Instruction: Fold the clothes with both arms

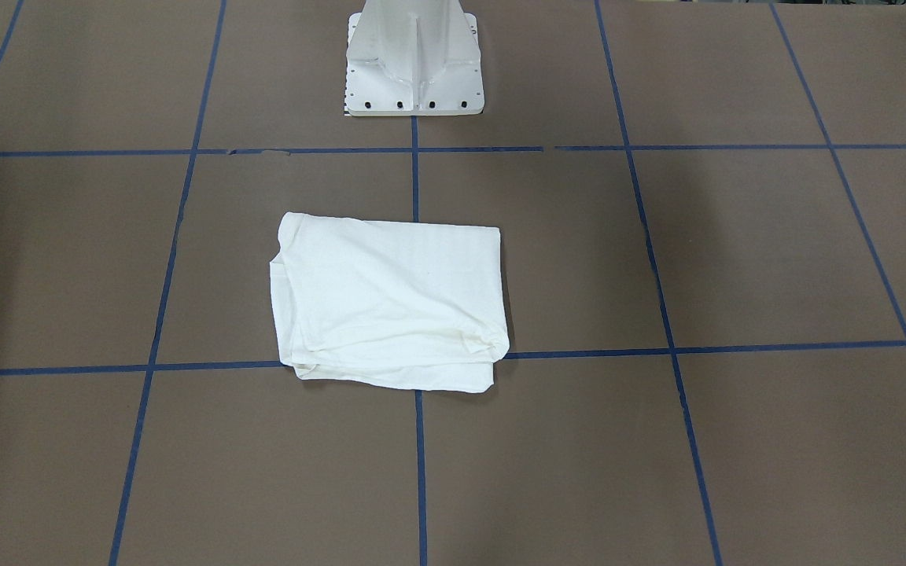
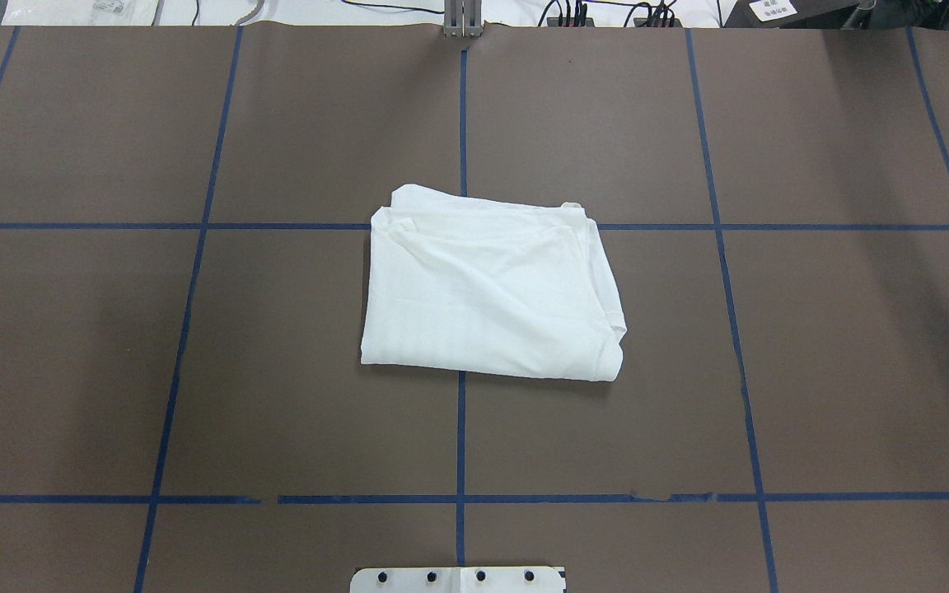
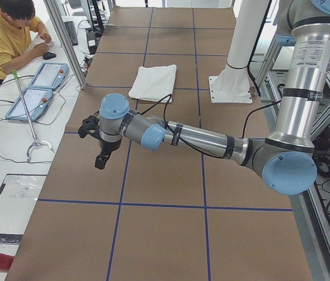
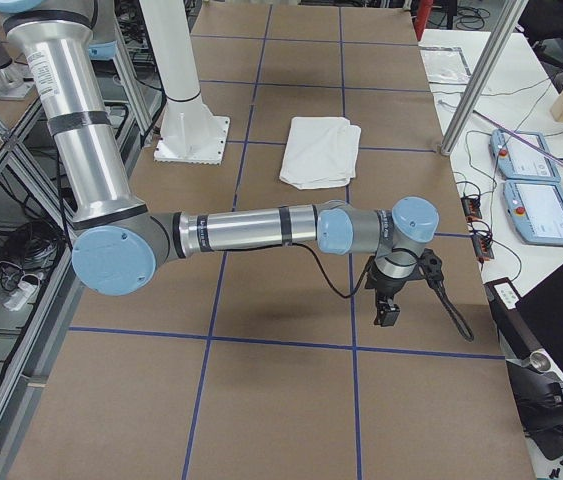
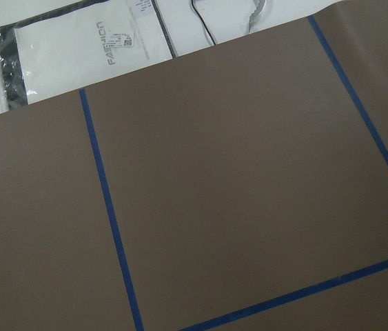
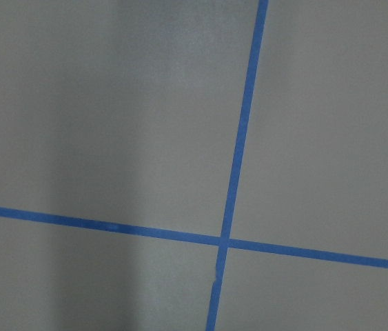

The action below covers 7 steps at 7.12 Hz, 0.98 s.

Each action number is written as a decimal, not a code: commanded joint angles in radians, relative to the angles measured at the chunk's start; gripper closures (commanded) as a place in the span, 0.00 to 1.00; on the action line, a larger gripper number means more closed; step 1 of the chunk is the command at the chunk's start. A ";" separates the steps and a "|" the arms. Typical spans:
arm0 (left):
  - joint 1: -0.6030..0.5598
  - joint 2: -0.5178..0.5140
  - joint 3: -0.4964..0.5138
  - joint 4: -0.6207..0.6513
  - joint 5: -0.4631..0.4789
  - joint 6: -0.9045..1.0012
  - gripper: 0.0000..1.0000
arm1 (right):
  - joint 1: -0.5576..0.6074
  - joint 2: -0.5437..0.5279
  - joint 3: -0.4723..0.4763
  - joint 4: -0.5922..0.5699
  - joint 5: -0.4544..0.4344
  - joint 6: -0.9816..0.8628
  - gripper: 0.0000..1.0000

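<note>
Folding looks nearly finished: the white T-shirt (image 2: 491,292) lies as a folded rectangle at the middle of the table (image 2: 771,371), so if you tidy its uneven layered edge, come in from both sides together and pinch only the top layers. The left gripper (image 3: 99,160) and right gripper (image 4: 388,314) hang at opposite table ends, well apart from it, and you cannot tell how their jaws stand. Mind the white pedestal (image 1: 414,71) near the shirt and the pendants (image 3: 38,88) off the table's long side opposite the pedestal.

One folded white T-shirt (image 2: 487,296). Two arms: left arm (image 3: 200,137), right arm (image 4: 251,230). One pedestal (image 1: 414,63). Two tablets (image 3: 50,75) (image 3: 31,100). One seated operator (image 3: 13,38).
</note>
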 commanded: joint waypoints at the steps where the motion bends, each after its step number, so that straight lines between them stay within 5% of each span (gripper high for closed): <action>1: -0.075 0.052 0.010 0.016 0.002 0.085 0.01 | 0.000 -0.034 0.020 0.001 0.023 0.004 0.00; 7: -0.105 0.091 0.043 0.040 -0.004 0.080 0.00 | 0.002 -0.115 0.052 0.001 0.081 0.003 0.00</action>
